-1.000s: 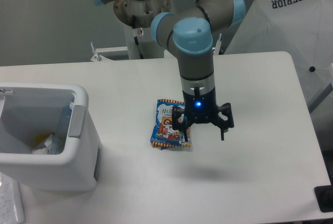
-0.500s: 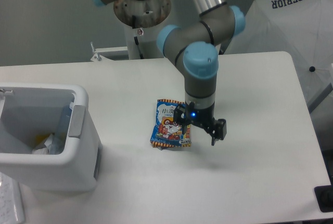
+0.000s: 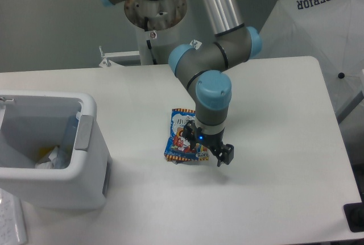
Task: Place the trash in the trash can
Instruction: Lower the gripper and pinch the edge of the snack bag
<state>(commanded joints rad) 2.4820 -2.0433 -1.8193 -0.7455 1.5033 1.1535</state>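
Fingers spread apart, my hand (image 3: 207,150) hangs low over the white surface (image 3: 273,114), straddling the right edge of the blue snack packet (image 3: 183,140); one finger (image 3: 225,155) shows clearly at the packet's 4 o'clock side, while the other is mostly lost against the packet's print, so I cannot tell whether it touches the foil. The packet lies flat near the middle of the surface, its cartoon face up and an orange edge along the bottom. A small blue light glows on my wrist just above the hand. At 9 o'clock from the packet, well apart from it, stands the white trash can (image 3: 85,160) with its grey side panel facing the packet. Inside the trash can I see a clear plastic bottle (image 3: 69,134) leaning against the right wall, with a white tissue (image 3: 50,157) and a yellow scrap (image 3: 43,152) beside it at the bottom.
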